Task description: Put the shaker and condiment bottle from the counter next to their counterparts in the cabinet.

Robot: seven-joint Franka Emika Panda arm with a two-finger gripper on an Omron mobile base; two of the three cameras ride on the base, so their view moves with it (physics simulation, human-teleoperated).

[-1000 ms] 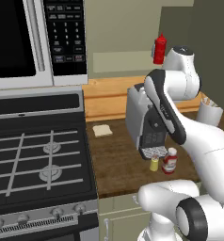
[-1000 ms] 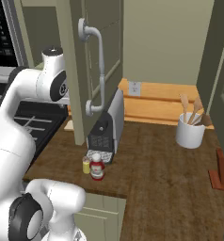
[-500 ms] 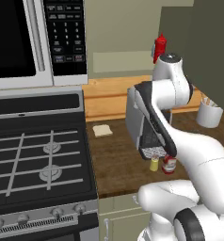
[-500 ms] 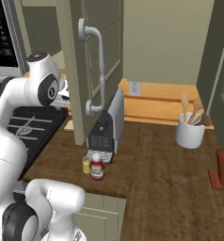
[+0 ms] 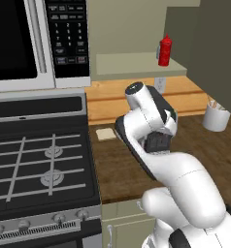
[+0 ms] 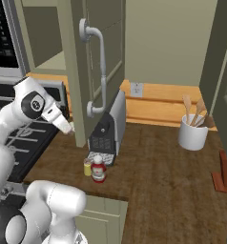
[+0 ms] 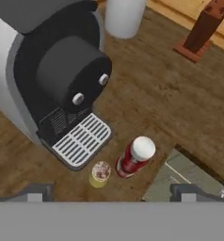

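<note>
Landmark is the coffee machine (image 6: 108, 126), grey and black, standing on the wooden counter (image 6: 158, 171) under the open cabinet (image 5: 137, 63). The stove (image 5: 40, 164) lies well to its left, microwave (image 5: 35, 38) above that. The dark cabinet door (image 6: 94, 57) with its pale handle hangs open right over the machine and partly hides it from the right base camera. The robot arm (image 5: 151, 131) is folded in front of the machine and blocks it from the left base camera. A white utensil crock (image 6: 192, 133) sits well to the machine's right. On the cabinet shelf above stands the red squeeze bottle (image 5: 164, 50). The condiment bottle (image 7: 134, 157) stands upright just in front of the machine's drip grille, the shaker (image 7: 100, 173) just beside it, near the counter edge. The gripper (image 7: 111, 193) is above both, fingers spread wide, holding nothing.
</note>
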